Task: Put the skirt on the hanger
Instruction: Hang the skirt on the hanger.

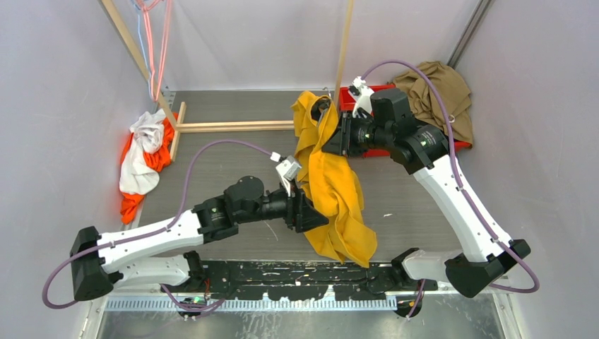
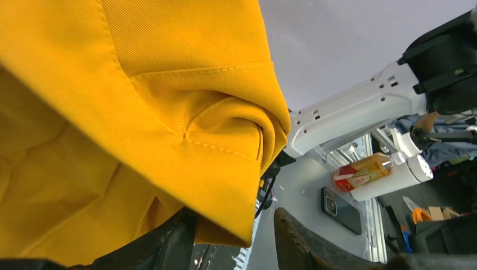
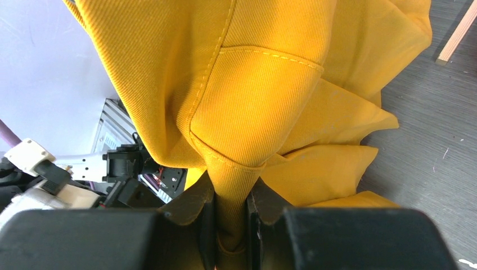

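Pinching skirt [image 3: 253, 84] fold w/ R hand [image 3: 230, 194] | L hand [image 2: 235, 222] half-open, skirt draped over, ungripped

The top camera looks steeply down from above and behind the arm bases, far enough from the yellow skirt [image 1: 332, 185] to take in the whole table [image 1: 233, 152] around it. The left wrist camera sits right against the skirt, facing past its folded edge toward the white right arm [image 2: 360, 109] beyond, while the right wrist camera is just as close, with bare table to the skirt's right. All three views share the skirt; the top view also shares that arm and the table.
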